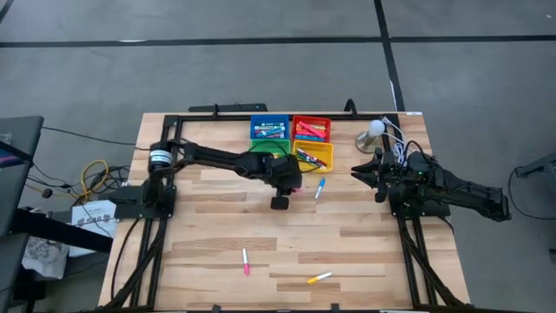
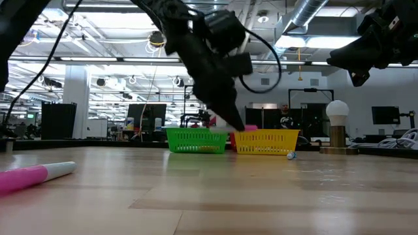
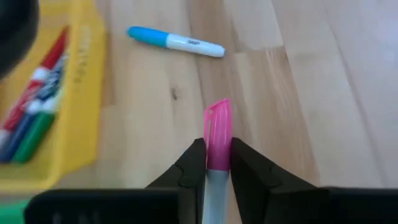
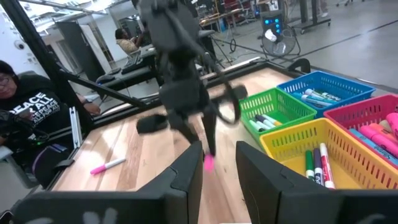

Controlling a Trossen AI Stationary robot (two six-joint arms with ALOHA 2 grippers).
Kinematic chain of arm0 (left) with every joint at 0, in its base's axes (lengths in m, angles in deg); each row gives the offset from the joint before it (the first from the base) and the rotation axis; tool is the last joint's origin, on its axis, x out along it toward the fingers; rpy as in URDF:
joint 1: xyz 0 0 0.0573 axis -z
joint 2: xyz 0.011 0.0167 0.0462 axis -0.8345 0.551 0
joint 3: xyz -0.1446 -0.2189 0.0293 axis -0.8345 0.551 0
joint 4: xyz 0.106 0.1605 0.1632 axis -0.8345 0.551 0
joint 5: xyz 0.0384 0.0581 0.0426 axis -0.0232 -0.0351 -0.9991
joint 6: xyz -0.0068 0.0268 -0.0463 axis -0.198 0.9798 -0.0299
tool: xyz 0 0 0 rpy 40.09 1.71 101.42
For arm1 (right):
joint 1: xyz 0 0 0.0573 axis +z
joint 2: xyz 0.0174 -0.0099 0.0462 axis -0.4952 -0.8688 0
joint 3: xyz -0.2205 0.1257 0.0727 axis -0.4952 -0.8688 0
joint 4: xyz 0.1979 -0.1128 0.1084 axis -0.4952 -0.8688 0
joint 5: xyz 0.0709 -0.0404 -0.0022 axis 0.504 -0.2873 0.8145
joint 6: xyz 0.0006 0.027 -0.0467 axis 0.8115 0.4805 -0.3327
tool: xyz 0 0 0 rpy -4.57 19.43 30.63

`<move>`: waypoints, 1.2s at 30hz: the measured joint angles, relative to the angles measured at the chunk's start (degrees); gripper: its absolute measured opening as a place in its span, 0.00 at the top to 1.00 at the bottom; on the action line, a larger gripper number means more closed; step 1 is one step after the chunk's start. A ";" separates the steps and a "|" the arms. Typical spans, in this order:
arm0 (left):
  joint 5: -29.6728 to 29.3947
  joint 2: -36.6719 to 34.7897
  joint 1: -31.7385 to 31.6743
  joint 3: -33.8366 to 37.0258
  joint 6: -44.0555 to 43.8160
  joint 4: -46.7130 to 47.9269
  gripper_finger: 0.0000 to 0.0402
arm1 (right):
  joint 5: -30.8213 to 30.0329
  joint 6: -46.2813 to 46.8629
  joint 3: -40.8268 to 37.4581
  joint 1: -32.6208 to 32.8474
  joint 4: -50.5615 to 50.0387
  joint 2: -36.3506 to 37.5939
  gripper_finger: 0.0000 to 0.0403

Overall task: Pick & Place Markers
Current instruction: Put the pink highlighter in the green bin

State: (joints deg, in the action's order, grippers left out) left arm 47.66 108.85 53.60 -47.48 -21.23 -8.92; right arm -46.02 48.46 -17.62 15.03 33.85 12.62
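The high view looks straight down on the whole table [image 1: 347, 252] from well above. The low view sits at tabletop height, facing level across the boards toward the yellow tray [image 2: 266, 141] and the room behind. The left wrist view looks close down past its own fingers [image 3: 189, 171], the pink marker [image 3: 217, 134] between them. The right wrist view faces across the table past its fingers [image 4: 186, 171], sharing the yellow tray [image 4: 298, 140] with the other views.

Grey floor [image 1: 261, 69]; ceiling ducts [image 2: 313, 13], strip lights; globe lamp [image 2: 337, 111].
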 joint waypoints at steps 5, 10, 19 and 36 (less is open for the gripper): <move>-4.42 -8.00 0.09 -0.08 -0.91 4.43 0.85 | 0.00 -0.07 0.00 0.00 0.00 0.00 0.78; -10.80 -15.89 -1.86 -0.10 0.90 9.71 0.85 | -0.01 -0.07 0.00 0.02 0.00 0.00 0.78; -11.92 -22.35 -6.95 -0.16 0.63 14.42 0.85 | 0.00 -0.02 0.00 0.00 0.02 0.00 0.78; -10.26 -5.92 -16.45 4.21 3.61 7.52 0.85 | -0.01 0.33 0.00 0.01 0.02 0.00 0.78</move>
State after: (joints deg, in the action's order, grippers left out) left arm 37.41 102.93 37.15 -43.27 -17.62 -1.40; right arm -46.03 48.79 -17.62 15.03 33.87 12.62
